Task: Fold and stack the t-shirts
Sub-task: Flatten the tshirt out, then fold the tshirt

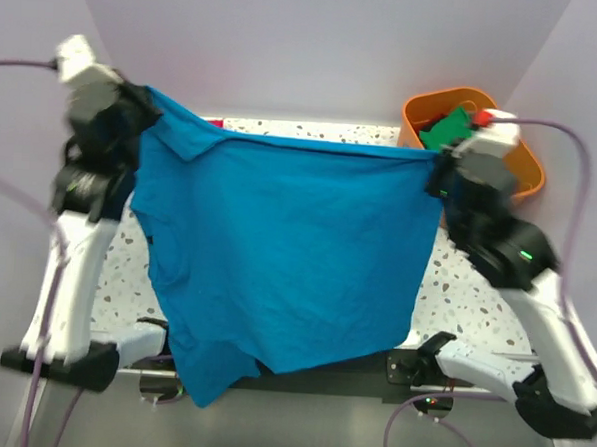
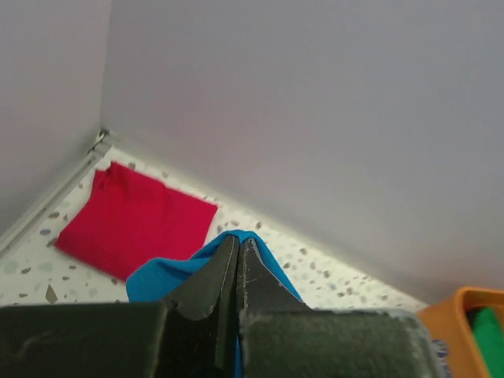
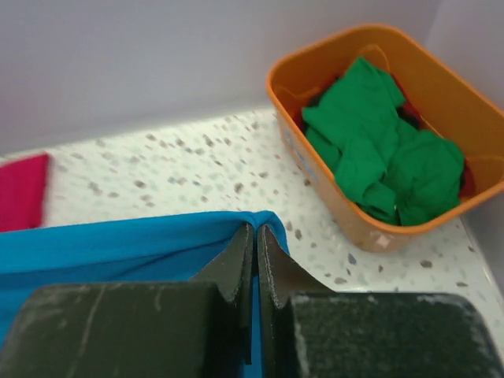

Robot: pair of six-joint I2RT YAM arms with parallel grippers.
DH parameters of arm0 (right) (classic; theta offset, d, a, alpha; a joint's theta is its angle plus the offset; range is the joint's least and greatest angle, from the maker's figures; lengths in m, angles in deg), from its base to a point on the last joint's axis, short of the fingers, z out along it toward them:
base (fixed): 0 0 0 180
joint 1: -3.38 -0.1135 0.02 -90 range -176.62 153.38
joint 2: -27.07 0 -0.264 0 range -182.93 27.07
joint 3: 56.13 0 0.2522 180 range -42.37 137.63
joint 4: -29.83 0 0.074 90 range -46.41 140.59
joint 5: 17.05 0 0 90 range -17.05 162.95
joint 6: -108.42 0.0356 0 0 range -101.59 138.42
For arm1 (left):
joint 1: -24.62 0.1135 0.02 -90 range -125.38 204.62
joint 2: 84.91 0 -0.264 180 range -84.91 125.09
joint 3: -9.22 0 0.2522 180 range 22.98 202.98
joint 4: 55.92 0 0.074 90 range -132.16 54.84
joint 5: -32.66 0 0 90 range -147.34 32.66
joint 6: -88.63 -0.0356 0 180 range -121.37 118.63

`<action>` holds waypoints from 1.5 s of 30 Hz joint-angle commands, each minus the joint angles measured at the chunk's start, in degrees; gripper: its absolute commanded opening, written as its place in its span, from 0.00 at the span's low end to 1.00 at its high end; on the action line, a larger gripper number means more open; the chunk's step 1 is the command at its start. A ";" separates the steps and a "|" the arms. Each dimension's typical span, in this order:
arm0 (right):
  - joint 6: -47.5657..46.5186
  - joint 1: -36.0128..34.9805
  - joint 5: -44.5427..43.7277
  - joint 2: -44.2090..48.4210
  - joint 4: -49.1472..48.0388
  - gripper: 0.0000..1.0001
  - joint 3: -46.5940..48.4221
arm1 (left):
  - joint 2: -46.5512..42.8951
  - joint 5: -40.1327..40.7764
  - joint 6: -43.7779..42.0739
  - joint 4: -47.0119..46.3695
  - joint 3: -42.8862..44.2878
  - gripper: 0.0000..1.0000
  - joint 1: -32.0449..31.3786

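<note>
A bright blue t-shirt (image 1: 277, 252) hangs spread in the air between both arms, high above the table. My left gripper (image 1: 149, 106) is shut on its upper left corner; the left wrist view shows the blue cloth (image 2: 169, 276) pinched between the closed jaws. My right gripper (image 1: 437, 169) is shut on the upper right corner, with the blue hem (image 3: 134, 244) running left from it. A folded crimson red t-shirt (image 2: 134, 220) lies flat in the far left corner of the table. Green t-shirts (image 3: 386, 150) lie crumpled in the orange bin (image 3: 331, 181).
The orange bin (image 1: 517, 160) stands at the table's far right corner, close to my right gripper. The speckled white table (image 1: 465, 292) has walls behind and at both sides. The hanging shirt hides most of the table's middle in the top view.
</note>
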 commanded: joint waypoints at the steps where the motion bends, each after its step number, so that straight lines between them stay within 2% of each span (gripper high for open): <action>1: 1.28 5.66 -2.35 -9.09 -8.07 0.00 -9.64 | 10.35 0.85 -0.71 -8.18 -10.82 0.00 2.02; 3: 3.22 12.49 7.20 -13.06 -14.46 0.00 -15.08 | 17.62 -0.99 -0.62 -14.66 -14.45 0.00 2.64; 5: 1.82 14.46 10.24 -20.94 -21.32 0.00 -17.47 | 23.35 -3.54 -1.14 -18.03 -16.13 0.00 3.17; 6: 1.38 15.95 13.56 -24.30 -22.93 0.00 -17.31 | 29.21 -5.99 -1.49 -19.69 -15.70 0.00 3.25; 8: 0.41 17.10 15.52 -33.06 -24.26 0.00 -15.13 | 34.61 -6.97 -1.76 -21.11 -13.60 0.00 3.34; 12: -1.61 19.48 17.72 -44.42 -24.27 0.00 -5.74 | 45.59 -9.87 -2.29 -24.01 -9.82 0.00 3.34; 18: -3.63 20.88 18.25 -52.80 -23.04 0.00 2.10 | 50.97 -9.35 -3.25 -23.41 -6.03 0.00 3.43; 24: -5.04 21.76 18.86 -53.25 -21.72 0.00 2.56 | 47.48 -9.62 -2.47 -20.25 -8.48 0.00 3.43; 27: -8.46 21.77 18.95 -51.76 -21.54 0.00 1.16 | 42.13 -8.74 -1.85 -19.27 -13.40 0.00 3.43; 37: -22.00 21.94 22.90 -46.31 -22.33 0.00 -4.48 | 25.77 -12.95 3.85 -17.51 -34.13 0.00 3.43; 41: -24.64 21.94 22.64 -44.73 -21.45 0.00 -5.79 | 20.23 -14.71 6.32 -15.76 -39.16 0.00 3.43; 45: -25.87 22.03 22.20 -43.14 -20.84 0.00 -6.93 | 12.51 -18.04 9.04 -10.23 -42.67 0.00 3.34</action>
